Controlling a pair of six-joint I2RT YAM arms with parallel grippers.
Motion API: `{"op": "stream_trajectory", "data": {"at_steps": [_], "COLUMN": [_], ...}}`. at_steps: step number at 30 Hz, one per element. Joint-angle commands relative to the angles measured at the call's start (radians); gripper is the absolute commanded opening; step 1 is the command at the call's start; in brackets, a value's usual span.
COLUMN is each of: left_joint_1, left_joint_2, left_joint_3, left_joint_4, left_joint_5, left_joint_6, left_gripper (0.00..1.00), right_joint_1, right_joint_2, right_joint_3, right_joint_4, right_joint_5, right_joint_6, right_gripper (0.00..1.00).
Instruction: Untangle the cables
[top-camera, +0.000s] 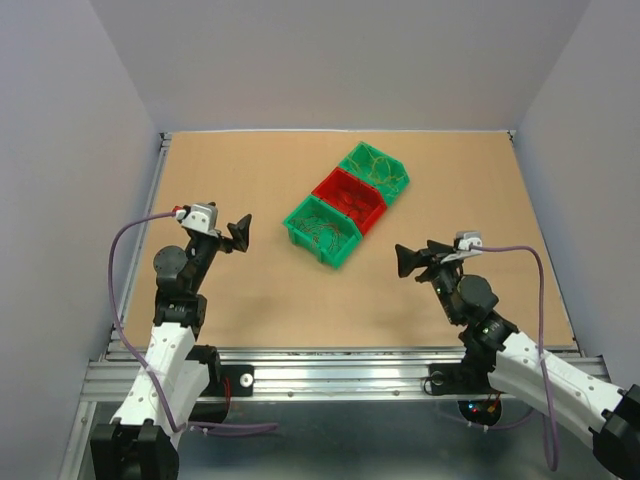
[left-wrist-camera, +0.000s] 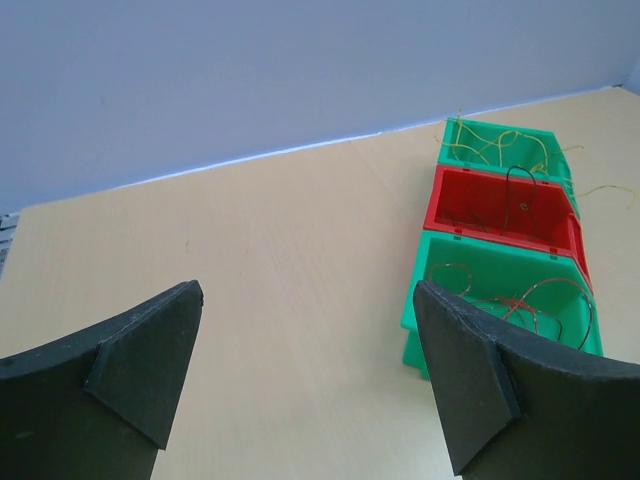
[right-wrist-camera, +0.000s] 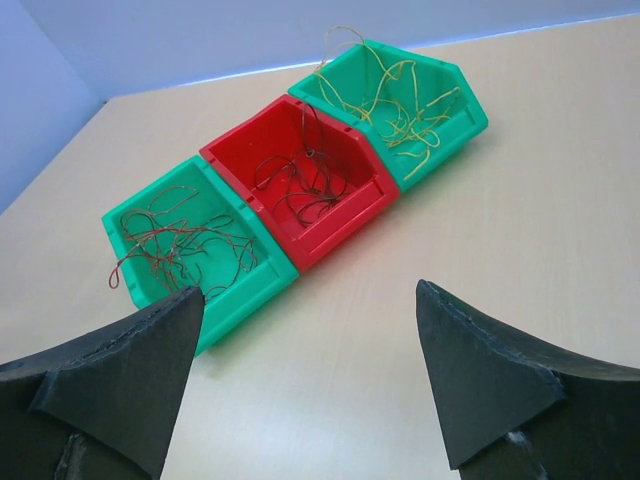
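Tan tabletop (top-camera: 250, 180), pale grey walls (top-camera: 60, 150) on three sides. Three small open bins sit in a touching diagonal row, centre-right of the top view: lower green bin (top-camera: 322, 230), red bin (top-camera: 349, 199), upper green bin (top-camera: 374, 168).

The cables are all in the bins, none loose on the table as far as I can see:
- reddish-brown strands (right-wrist-camera: 180, 245) in the lower green bin
- dark brown strands (right-wrist-camera: 300, 180) in the red bin
- yellowish strands (right-wrist-camera: 400, 100) in the upper green bin, a few loops poking over its rim

Left gripper (top-camera: 240, 233) hovers at left of the top view, well apart from the bins, jaws spread wide, nothing between them. Right gripper (top-camera: 410, 260) hovers lower right of the row, near the lower green bin but not touching it, jaws also wide and empty. Both wrist views show bare table between the fingers.

Step, as a judgement: looks like the sorting is done, one colour per bin, so the task is at or very near its end, with both arms clear of the work.

Strands are hair-thin, so I cannot tell whether any inside one bin are knotted to each other.

Next move, if any: likely only a check. If a tangle remains, one claw would have to come down into a bin, pinch a single strand, and lift slowly while the other pins the rest. The overhanging yellow loops could snag a finger or drag out of the bin.
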Motion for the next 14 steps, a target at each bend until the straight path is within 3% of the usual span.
{"op": "stream_trajectory", "data": {"at_steps": [1,14], "left_joint_1": [0.001,0.003], "left_joint_2": [-0.068,-0.079], "left_joint_3": [-0.048,-0.055], "left_joint_4": [0.066,0.056], "left_joint_5": [0.034,0.065], "left_joint_6": [0.061,0.082], "left_gripper": [0.99,0.99], "right_joint_1": [0.003,0.003], "right_joint_2": [-0.035,-0.006], "right_joint_3": [-0.041,-0.051], "right_joint_4": [0.083,0.098], "right_joint_5": [0.043,0.046], "right_joint_6": [0.025,0.030], "right_gripper": [0.91,0.91]}}
